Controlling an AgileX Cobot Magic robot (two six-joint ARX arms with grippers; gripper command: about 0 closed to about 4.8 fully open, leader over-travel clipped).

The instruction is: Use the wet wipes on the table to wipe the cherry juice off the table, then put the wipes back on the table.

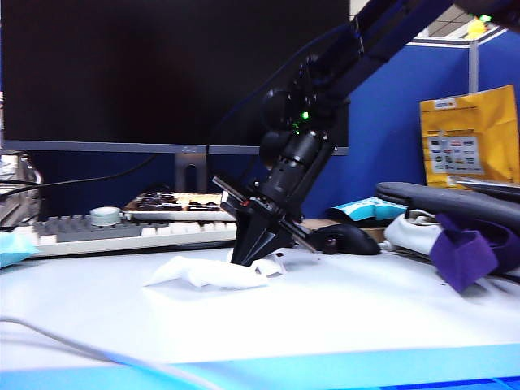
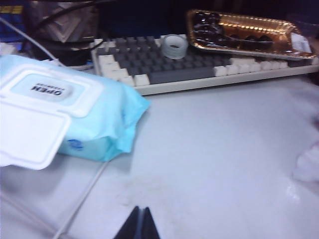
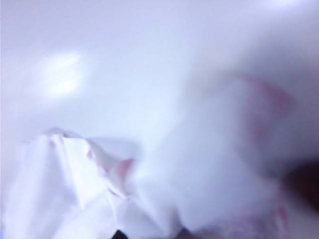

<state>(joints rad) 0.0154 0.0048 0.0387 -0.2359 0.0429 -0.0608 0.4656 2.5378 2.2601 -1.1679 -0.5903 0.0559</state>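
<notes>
Near the middle of the table (image 1: 341, 313), your right gripper (image 1: 246, 262) points down with its fingers clamped on the wet wipes (image 1: 207, 274), tips buried in the folds. Up close the wipe (image 3: 75, 194) blurs, faintly pink-stained. Your left gripper (image 2: 139, 224) hovers over bare tabletop, fingers together, mostly cut off beside a blue wipes pack (image 2: 65, 119).

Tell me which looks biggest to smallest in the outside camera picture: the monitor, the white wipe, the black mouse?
1. Monitor, by far the biggest.
2. White wipe, under the right pincer.
3. Black mouse, smallest.
The wipe lies nearer the camera than the mouse, so that gap may be exaggerated.
</notes>
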